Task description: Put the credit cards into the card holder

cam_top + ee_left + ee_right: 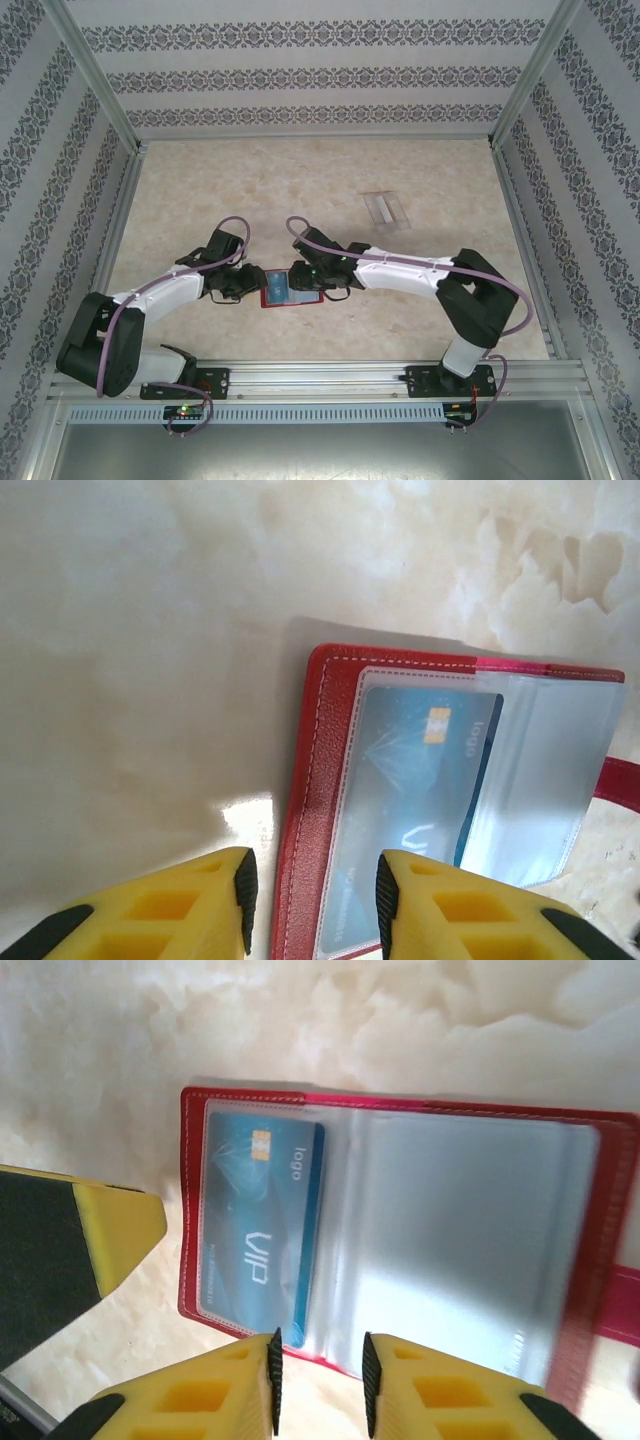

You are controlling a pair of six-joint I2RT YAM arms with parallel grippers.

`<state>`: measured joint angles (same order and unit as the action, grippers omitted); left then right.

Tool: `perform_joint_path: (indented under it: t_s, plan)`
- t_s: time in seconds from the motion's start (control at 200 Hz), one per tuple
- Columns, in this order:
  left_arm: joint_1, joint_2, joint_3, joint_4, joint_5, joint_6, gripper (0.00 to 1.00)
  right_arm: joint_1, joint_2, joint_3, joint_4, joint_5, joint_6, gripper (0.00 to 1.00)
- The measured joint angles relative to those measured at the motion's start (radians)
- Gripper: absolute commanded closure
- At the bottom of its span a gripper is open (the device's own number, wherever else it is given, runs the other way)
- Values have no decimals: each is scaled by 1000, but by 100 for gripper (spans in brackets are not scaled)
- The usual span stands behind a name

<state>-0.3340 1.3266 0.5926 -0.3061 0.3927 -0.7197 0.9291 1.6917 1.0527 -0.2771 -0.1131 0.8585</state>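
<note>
**Holder [400,1230] open on the marbled worktop [250,190], between the two hands.**

*Obscured.* In the top view both hands cover the holder's side edges, so only a red border and a bluish centre can be made out. In the left wrist view the frame cuts off its strap, and its near corner lies behind the fingertips. In the right wrist view the far right border is blurred and a red strap runs off frame.

*Hands.* Left hand [313,885]: fingers apart, straddling the holder's stitched left border. Right hand [320,1365]: fingers a little apart, with the holder's near edge showing in the narrow gap (contact with the sleeve cannot be judged).

*Holder.* Red stitched leather with clear sleeves inside, lying flat near the front middle of the worktop. A blue card [262,1230] marked "logo" and "VIP", with a gold chip, sits in the left sleeve. The right sleeve looks glossy grey. Pale clear cards [385,210] lie well apart, farther back and to the right.
</note>
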Motion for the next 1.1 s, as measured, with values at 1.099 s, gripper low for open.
perform_joint_path:
  t_s: [1.099]
  plan:
    - [-1, 59, 8, 2, -1, 9, 61, -18, 40, -92, 13, 19, 29, 66]
